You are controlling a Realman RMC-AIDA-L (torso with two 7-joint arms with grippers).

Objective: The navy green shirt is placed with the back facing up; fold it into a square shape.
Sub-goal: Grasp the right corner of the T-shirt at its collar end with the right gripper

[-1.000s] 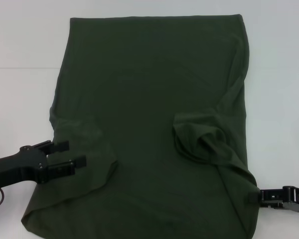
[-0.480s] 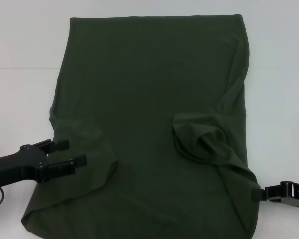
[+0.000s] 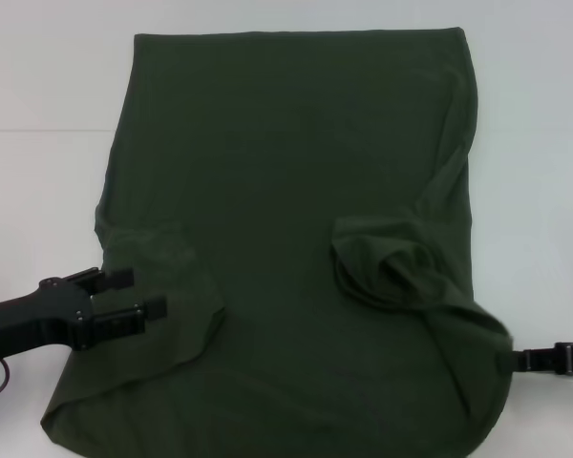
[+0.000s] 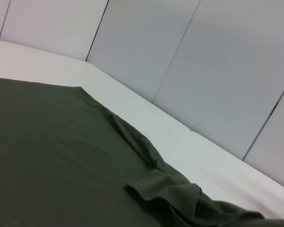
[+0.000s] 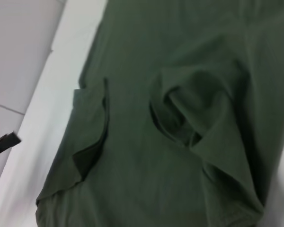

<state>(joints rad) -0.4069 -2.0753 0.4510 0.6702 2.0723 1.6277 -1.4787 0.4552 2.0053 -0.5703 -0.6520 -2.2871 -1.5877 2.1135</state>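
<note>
Flat on white desk (image 3: pixel 38 76): navy green shirt (image 3: pixel 286 191), sleeves folded inward. Left gripper (image 3: pixel 134 294) at its near-left edge, fingers apart, empty. Right gripper (image 3: pixel 520 361) beside near-right corner, grip indeterminate.

White tabletop (image 3: pixel 38 191) under everything, pale grey wall panels (image 4: pixel 217 71) with dark seams behind it.
</note>
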